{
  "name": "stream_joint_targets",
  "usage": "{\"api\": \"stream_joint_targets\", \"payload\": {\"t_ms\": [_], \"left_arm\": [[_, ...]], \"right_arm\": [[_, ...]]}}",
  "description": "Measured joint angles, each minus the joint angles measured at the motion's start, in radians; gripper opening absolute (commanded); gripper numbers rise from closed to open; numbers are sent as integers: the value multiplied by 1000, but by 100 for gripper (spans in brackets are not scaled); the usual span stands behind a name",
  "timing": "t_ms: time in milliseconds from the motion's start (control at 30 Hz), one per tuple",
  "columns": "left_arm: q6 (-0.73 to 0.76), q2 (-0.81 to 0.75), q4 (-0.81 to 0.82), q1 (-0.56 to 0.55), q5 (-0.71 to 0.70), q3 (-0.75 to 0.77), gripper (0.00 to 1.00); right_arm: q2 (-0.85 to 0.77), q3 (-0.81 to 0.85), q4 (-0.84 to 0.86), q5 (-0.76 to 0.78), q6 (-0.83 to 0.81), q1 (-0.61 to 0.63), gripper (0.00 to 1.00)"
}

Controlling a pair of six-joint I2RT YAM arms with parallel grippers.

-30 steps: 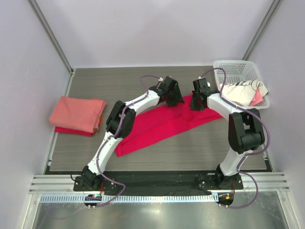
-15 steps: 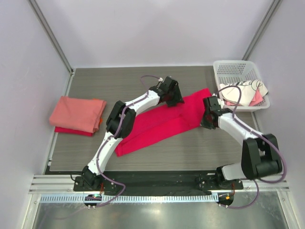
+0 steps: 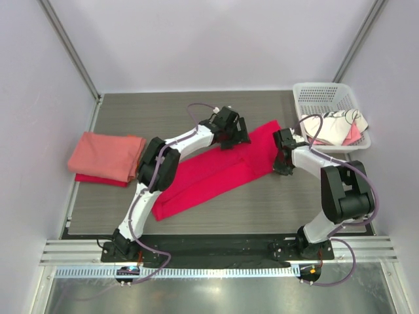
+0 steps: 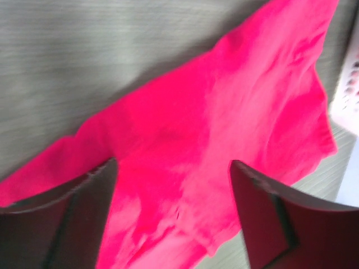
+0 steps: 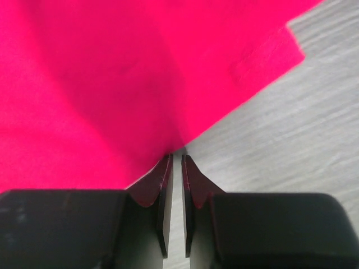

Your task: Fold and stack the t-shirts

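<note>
My left gripper (image 4: 174,165) hangs wide open over the crimson t-shirt (image 3: 216,173), which lies diagonally mid-tabletop (image 3: 131,111). My right gripper (image 5: 176,158), narrowed to a slit, touches the shirt's right edge; I cannot tell whether it pinches. The dark print on the white t-shirt (image 3: 330,124) in the basket (image 3: 321,91) is too small to read.

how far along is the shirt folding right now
Done: a salmon-pink t-shirt lies folded on a red t-shirt at the left. In hand: the crimson t-shirt lies stretched out in the middle, not yet stacked; the left gripper hovers open over it and the right gripper looks shut on its edge. Left: fold and stack it, then the white printed t-shirt in the basket.
</note>
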Motion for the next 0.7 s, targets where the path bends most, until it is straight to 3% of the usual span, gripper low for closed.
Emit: {"api": "stream_joint_targets", "payload": {"t_ms": [33,100,267,400,500,667,700], "left_arm": [[10,-23,-8,3,-3,-27,93],[34,-82,-19,12,-15,-95,100],[93,-297,-43,69,-65,-295,100],[139,-536,-55,135,-119,-459,100],[166,-721,-71,176,-181,-586,99],[204,-946,-113,162,-205,-835,96],[212,-974,-131,153,-207,-880,96]], "right_arm": [[25,7,5,0,0,0,17],[66,42,9,2,-1,-2,16],[190,178,24,-5,-5,-6,14],[346,380,10,-42,-10,-7,18],[522,632,-13,-104,-11,-10,27],[930,1306,-73,-248,-18,-6,52],[964,1363,-76,-264,-22,-3,57]]}}
